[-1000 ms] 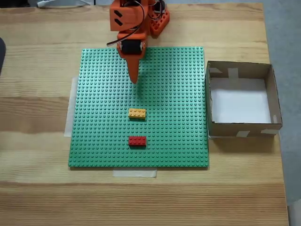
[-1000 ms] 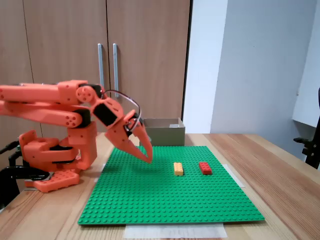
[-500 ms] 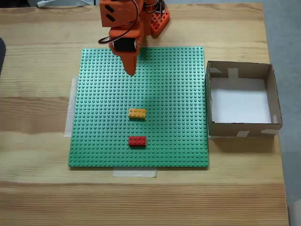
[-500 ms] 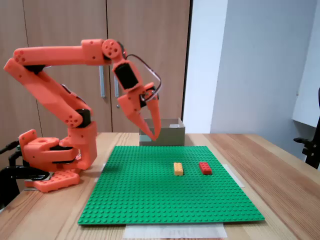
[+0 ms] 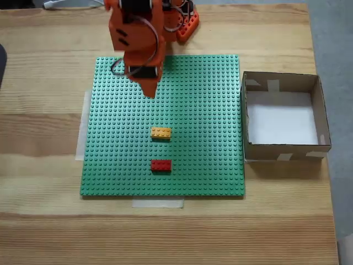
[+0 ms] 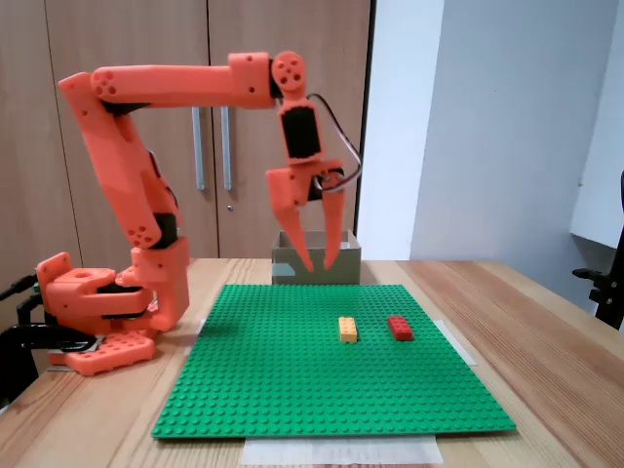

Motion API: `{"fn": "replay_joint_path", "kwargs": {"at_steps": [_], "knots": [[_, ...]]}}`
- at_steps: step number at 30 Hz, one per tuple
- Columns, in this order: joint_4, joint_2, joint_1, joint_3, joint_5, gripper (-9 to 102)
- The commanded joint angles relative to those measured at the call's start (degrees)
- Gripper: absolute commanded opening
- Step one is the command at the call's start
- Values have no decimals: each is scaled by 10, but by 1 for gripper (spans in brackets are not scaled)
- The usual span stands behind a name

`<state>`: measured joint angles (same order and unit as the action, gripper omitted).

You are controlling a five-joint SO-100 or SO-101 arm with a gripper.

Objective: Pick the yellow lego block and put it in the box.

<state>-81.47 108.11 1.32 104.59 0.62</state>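
Hovering tool (image 6: 317, 265) above baseplate (image 5: 209, 110) | jaws parted, empty | yellow lego block (image 5: 160, 132) beside red brick (image 5: 161, 164)

- My arm (image 6: 166, 83) now stands much taller in the side-on fixed view, its upper link level near the top of the frame instead of folded low at the left.
- My gripper (image 6: 319, 265) hangs high above the green baseplate (image 6: 331, 366), pointing straight down, no longer slanting just over the studs.
- My fingers (image 6: 292, 219) are now spread apart, where they were together before.
- From above, my gripper (image 5: 148, 93) has shifted slightly left.
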Motion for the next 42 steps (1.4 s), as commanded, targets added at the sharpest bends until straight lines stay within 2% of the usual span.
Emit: {"fn": "replay_joint_path", "kwargs": {"at_steps": [1, 5, 12, 25, 42], "knots": [[4, -27, 0, -37, -3, 13], [15, -49, 0, -43, -3, 21], [44, -62, -11, -33, 13, 28], [83, -122, -17, -36, 40, 29], [170, -115, -6, 59, 23, 28]]}}
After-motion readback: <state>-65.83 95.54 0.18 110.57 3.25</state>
